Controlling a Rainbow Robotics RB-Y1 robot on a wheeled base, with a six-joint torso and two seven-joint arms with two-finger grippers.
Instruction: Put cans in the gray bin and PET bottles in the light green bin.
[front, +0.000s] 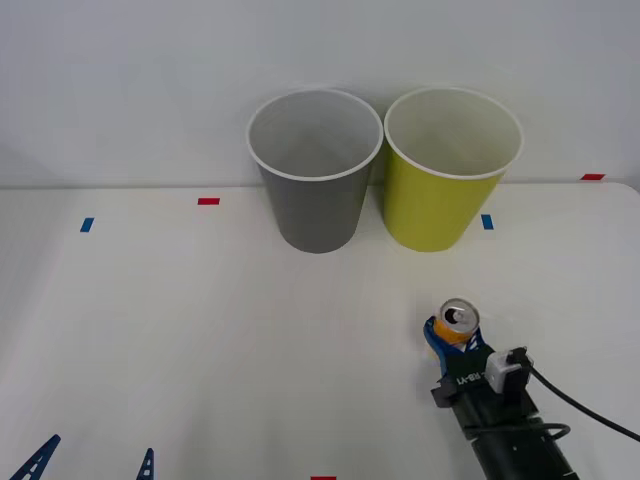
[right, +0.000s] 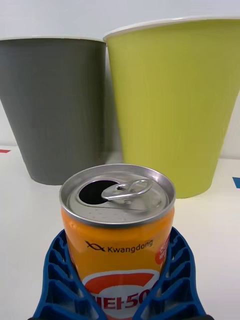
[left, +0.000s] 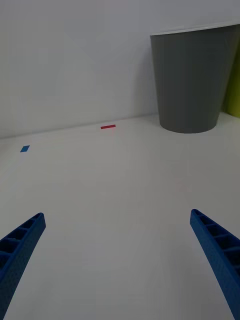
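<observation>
Right end effector (front: 452, 340) clamps small orange-and-white aluminium can (right: 118, 235) mid-body | opened, likely light, thin-walled, dentable, slippery | left end effector (left: 120, 260) wide, parked

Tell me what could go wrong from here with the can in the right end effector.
The can is open, so tilting could spill any leftover liquid. The light green bin stands directly ahead of the right end effector, touching or nearly touching the gray bin; a short sideways move risks the wrong bin.
</observation>
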